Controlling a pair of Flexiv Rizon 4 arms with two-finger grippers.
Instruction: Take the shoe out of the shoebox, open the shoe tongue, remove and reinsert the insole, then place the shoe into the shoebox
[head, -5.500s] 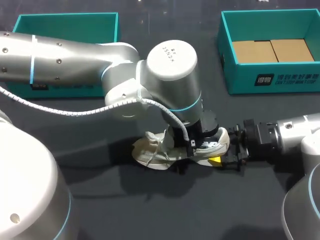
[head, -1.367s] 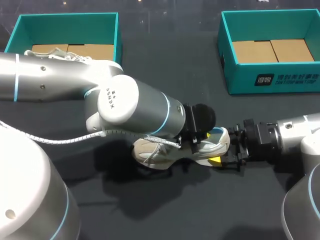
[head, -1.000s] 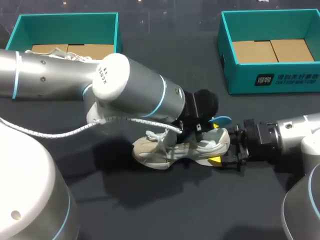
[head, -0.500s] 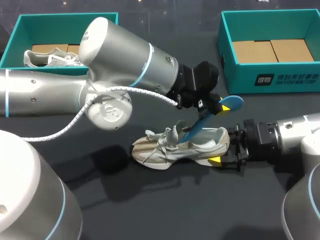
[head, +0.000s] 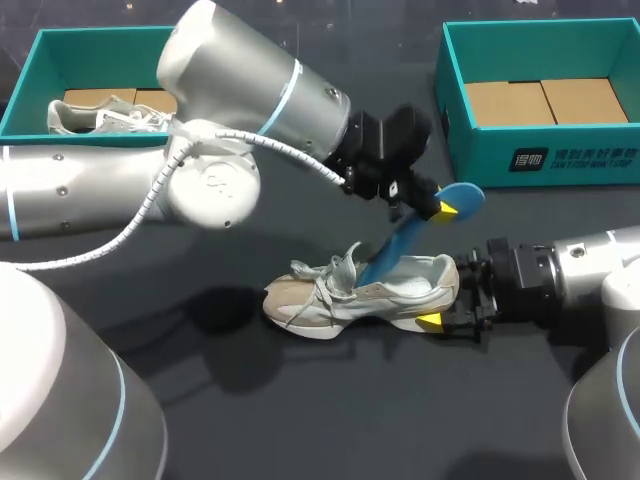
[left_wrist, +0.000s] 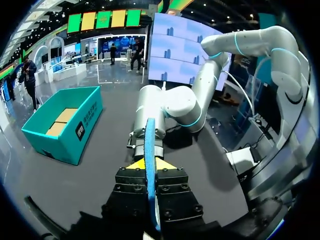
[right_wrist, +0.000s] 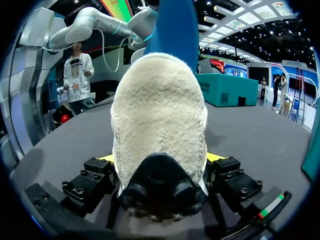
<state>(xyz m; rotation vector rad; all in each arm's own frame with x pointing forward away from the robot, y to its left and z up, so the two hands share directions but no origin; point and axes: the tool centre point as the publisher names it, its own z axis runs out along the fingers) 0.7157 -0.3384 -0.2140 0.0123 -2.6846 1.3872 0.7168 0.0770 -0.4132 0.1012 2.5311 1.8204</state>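
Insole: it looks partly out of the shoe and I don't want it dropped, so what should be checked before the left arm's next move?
1. Left gripper shut on the insole: ok, the fingers clamp it edge-on from both sides.
2. Right gripper shut on the shoe at the heel: ok.
3. Insole free of the shoe: not ok, its lower end sits inside the opening.
4. Shoe resting sole-down on the table: ok.
5. Tongue pulled far enough open: ok, it stands up beside the insole.
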